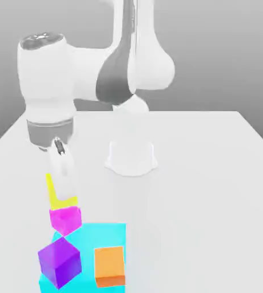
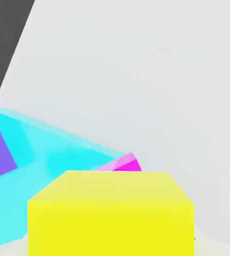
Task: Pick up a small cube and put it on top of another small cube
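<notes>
The yellow cube [image 1: 61,197] is held above the magenta-pink cube [image 1: 66,220], just at the cyan block's [image 1: 108,234] far-left corner on the worktop [image 1: 214,171]. The fingers still grip the yellow cube; stacking is not yet complete.

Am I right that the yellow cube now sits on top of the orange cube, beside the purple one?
Not quite: the exterior view shows the yellow cube held above the pink cube, beside the purple cube. The orange cube lies apart, with nothing on it.
</notes>
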Controlling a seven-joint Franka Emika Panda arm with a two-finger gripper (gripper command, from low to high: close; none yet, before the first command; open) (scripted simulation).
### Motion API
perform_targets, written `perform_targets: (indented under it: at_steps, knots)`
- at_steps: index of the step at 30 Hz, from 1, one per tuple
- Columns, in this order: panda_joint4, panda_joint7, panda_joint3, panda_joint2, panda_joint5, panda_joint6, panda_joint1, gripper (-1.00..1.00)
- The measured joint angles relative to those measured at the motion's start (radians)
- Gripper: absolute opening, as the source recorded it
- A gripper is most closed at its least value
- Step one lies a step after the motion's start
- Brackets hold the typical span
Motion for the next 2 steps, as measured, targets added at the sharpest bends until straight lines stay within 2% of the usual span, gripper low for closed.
perform_targets:
  at_steps: [2]
  knots:
    - [0.000,0.000,0.000,0.000,0.000,0.000,0.000,1.00]
